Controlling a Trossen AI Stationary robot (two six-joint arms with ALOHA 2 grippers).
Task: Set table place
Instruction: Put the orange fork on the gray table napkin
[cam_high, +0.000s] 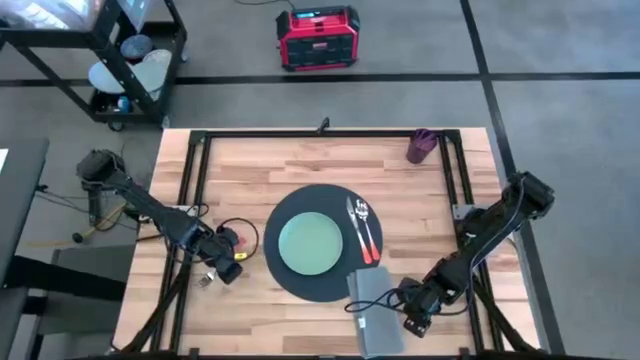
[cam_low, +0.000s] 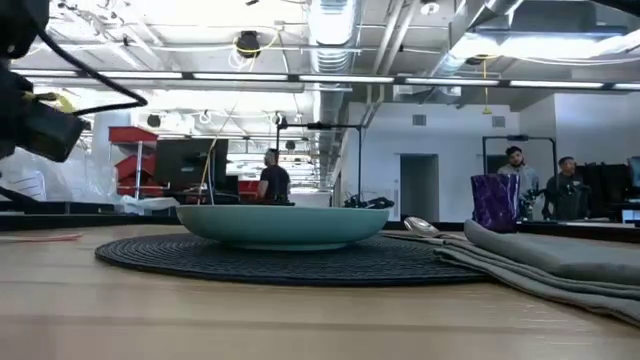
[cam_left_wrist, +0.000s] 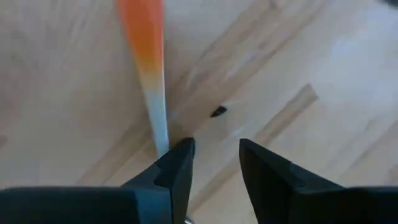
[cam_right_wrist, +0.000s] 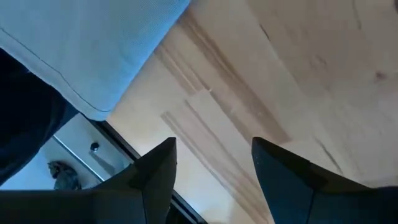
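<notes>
On the light-wood table (cam_high: 300, 165) lies the round dark placemat (cam_high: 300, 287), the place, with a pale green plate (cam_high: 311, 243) at its middle. A knife and spoon (cam_high: 362, 228) with red handles lie on the mat right of the plate. A grey folded napkin (cam_high: 372, 305) lies at the mat's near right, reaching the table's near edge. Left of the mat, my left gripper (cam_high: 225, 265) stands open and low over an orange-handled utensil (cam_left_wrist: 146, 50) that lies flat on the wood. My right gripper (cam_high: 412, 318) is open, just right of the napkin (cam_right_wrist: 93, 43), over bare wood. My left gripper has one fingertip (cam_left_wrist: 177, 155) right at the utensil's silver blade (cam_left_wrist: 160, 127), which runs outside the gap between the fingers. The utensil lies flat on the table. Whether the finger touches it, I cannot tell.
A purple cup (cam_high: 421, 146) stands at the table's far right. A black cart (cam_high: 120, 60) and a red box (cam_high: 318, 38) are on the floor beyond the far edge. People stand in the room behind. Bare wood lies between the mat and the far edge.
</notes>
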